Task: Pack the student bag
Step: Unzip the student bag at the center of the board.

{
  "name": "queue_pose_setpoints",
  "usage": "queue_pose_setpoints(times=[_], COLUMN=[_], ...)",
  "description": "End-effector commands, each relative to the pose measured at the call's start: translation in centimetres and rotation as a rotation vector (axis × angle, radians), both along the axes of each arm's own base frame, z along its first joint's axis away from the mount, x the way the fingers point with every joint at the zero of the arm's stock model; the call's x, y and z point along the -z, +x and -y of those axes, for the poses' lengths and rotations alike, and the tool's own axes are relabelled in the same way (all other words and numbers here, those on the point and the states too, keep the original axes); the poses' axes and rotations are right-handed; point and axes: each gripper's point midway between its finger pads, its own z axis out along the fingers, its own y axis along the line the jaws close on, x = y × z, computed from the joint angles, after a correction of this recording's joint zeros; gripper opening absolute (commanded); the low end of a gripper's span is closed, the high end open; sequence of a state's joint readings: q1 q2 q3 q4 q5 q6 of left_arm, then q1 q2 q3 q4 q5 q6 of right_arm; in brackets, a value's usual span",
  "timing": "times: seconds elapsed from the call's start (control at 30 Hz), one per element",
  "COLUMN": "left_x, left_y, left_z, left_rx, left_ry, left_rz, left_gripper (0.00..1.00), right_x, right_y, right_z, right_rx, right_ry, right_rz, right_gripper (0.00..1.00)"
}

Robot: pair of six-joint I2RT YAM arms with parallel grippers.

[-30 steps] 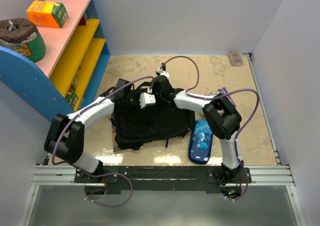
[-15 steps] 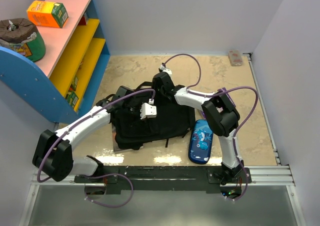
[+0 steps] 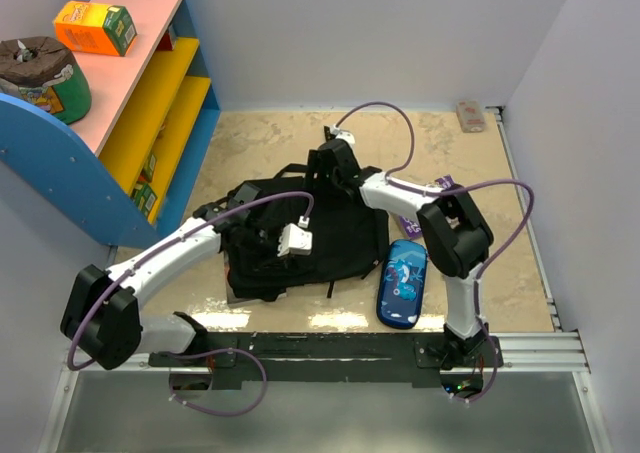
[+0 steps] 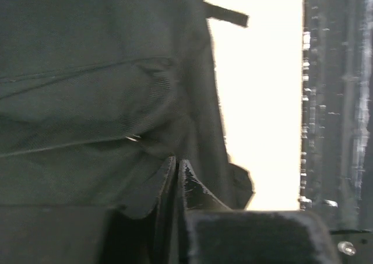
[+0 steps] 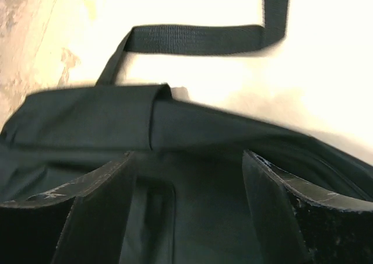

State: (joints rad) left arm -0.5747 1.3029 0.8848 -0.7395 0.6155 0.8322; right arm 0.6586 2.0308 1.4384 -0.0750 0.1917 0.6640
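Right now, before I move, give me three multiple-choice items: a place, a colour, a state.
1. Where does the pencil case lie relative to the student bag? A) left of it B) right of it C) on top of it
2. What colour is the box on the shelf? A) orange B) purple C) white
3. How is the right gripper? A) open B) shut empty C) shut on the pencil case
B: it lies at the student bag's right. A: plainly orange. A: its fingers stand wide apart over the student bag.

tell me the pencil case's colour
The small oblong pencil case is blue with pale patterning; top external view shows it best.
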Motion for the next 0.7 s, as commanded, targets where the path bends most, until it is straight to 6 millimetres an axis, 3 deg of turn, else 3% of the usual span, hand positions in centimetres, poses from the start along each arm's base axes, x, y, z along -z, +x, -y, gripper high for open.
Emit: queue_pose_setpoints(times=[0.0,0.1,0.27,0.37,0.5,0.63,0.67], left_x=[-2.3,-3.4,-3.7,-4.4,-5.4,-4.6,-3.6], left_y=[-2.2,-2.1,-0.7,2.4,7.4,9.9,9.9], left_z=[0.5,1.0,1.1,0.8,-2.3,-4.7,-4.8], left_rx=[0.019,0.002,-0.081,-0.240,-0.532,-0.664,-0.671], left_ry=[-0.077,-0.105,-0.107,-0.123,-0.150,-0.134,-0.112], left_rz=[-0.042,-0.049,-0.023,0.048,0.101,0.117,0.103], left_gripper=[0.16,0.34,0.40,0.39,0.37,0.36,0.36], right_x=[-4.3,-4.2,-3.7,-2.9,-1.8,-1.0,-0.9], right_y=[-2.9,-6.4,-10.7,-11.6,-11.6,-11.6,-11.6], right_z=[0.7,-0.1,-1.0,-1.3,-1.2,-1.1,-1.1], right_rx=[-0.046,-0.104,-0.160,-0.165,-0.167,-0.167,-0.169], right_ry=[-0.049,-0.102,-0.150,-0.179,-0.212,-0.235,-0.236], right_rz=[0.074,0.068,0.069,0.057,0.047,0.047,0.047], right_gripper=[0.76,0.77,0.77,0.75,0.71,0.63,0.61])
